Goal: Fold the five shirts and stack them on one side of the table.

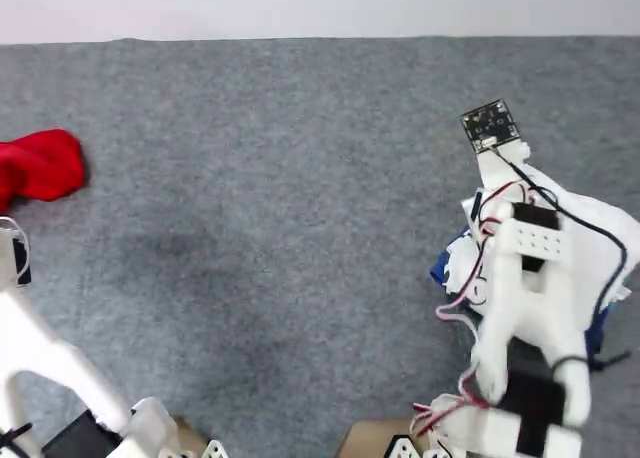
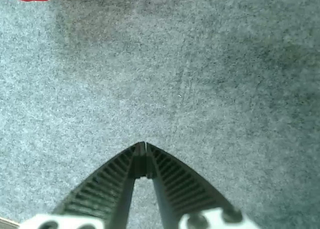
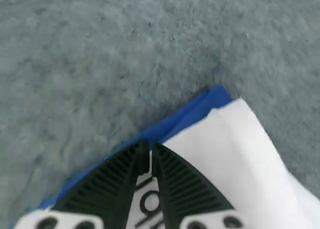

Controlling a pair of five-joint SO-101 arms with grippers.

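Beneath right arm [image 1: 530,288], shirts [image 1: 605,233], apparently half hidden

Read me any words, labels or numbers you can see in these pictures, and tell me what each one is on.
White shirt: dark print shows between the shut fingers of the right claw, mostly hidden, not readable.
Circuit board on an arm in the high view: any markings are too small to read.
Red shirt, blue shirt, grey table: no text to be seen.
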